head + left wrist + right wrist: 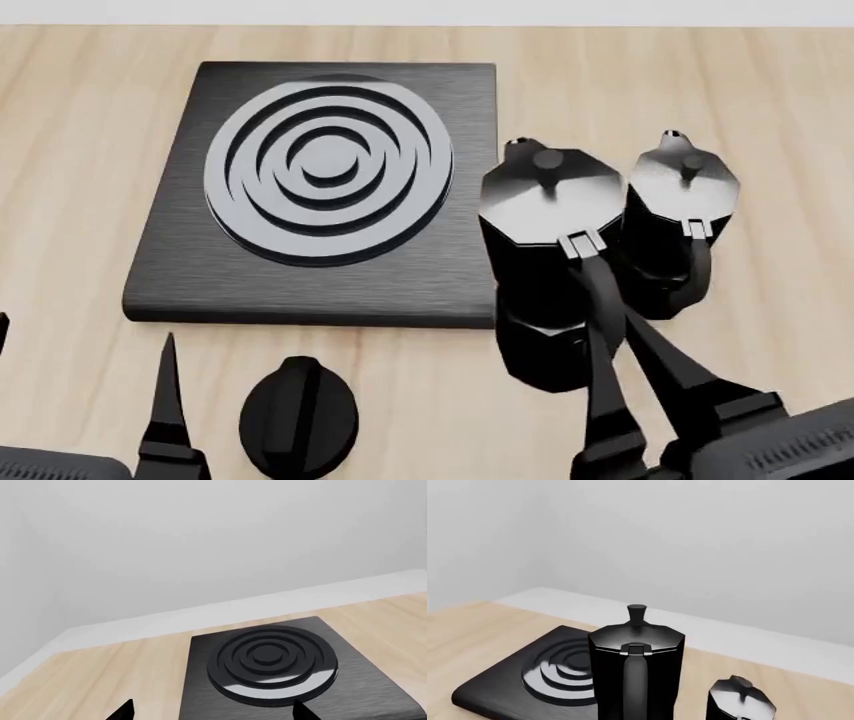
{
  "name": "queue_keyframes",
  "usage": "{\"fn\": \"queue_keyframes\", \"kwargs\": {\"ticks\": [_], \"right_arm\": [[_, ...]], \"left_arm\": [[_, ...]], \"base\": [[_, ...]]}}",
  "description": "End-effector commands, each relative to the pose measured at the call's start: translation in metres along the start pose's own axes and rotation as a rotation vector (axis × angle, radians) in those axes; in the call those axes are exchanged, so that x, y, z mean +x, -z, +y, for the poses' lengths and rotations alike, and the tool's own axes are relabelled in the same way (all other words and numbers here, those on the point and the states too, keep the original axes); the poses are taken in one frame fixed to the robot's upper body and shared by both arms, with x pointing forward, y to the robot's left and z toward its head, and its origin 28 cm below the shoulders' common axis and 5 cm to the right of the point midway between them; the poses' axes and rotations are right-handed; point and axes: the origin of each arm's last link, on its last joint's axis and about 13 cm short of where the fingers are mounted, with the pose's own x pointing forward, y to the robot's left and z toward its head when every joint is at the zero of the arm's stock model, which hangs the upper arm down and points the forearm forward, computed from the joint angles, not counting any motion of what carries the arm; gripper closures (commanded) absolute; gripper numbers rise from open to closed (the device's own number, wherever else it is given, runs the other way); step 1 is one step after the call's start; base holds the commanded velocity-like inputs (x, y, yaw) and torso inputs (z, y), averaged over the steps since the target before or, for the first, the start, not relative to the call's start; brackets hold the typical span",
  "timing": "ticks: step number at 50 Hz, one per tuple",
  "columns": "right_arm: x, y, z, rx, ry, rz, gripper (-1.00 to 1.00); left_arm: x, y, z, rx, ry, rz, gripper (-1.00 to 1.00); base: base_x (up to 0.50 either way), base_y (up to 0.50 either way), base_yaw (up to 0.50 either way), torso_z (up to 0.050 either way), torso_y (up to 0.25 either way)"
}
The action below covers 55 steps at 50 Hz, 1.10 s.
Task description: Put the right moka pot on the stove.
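Note:
Two identical black moka pots stand right of the stove [320,270]. The left one [547,250] looks larger and raised, beside the stove's right edge. My right gripper [621,350] is shut on its handle from the near side. This pot [637,660] fills the right wrist view, handle toward the camera, and the fingers do not show there. The second pot [681,215] sits on the table to its right and also shows in the right wrist view [740,702]. My left gripper [83,380] is open and empty in front of the stove [280,680], its tips [123,711] wide apart.
A small black round knob [300,415] lies on the wooden table [747,90] in front of the stove, between my two grippers. A white wall [213,540] rises behind the table's far edge.

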Motion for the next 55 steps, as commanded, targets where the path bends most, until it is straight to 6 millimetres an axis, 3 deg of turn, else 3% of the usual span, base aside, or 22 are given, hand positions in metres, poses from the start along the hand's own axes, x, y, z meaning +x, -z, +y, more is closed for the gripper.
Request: {"fn": "queue_keyframes", "kwargs": {"ticks": [1,33,37,55], "right_arm": [[0.023,-0.008,0.004,-0.031,-0.042,-0.042,1.00],[0.068,-0.014,0.015,-0.025,-0.126,-0.052,1.00],[0.077,-0.027,0.015,-0.024,-0.137,-0.051,1.00],[0.107,-0.025,0.024,-0.028,-0.172,-0.049,1.00]], "left_arm": [[0.000,0.000,0.000,-0.004,0.002,-0.003,-1.00],[-0.002,-0.001,0.001,-0.012,0.002,-0.006,-1.00],[-0.001,-0.001,0.001,-0.013,0.004,-0.006,-1.00],[-0.003,0.000,0.000,-0.012,0.010,-0.009,-1.00]], "base": [[0.00,0.00,0.00,0.000,0.010],[0.00,0.00,0.00,0.000,0.001],[0.00,0.00,0.00,0.000,0.003],[0.00,0.00,0.00,0.001,0.001]]}}
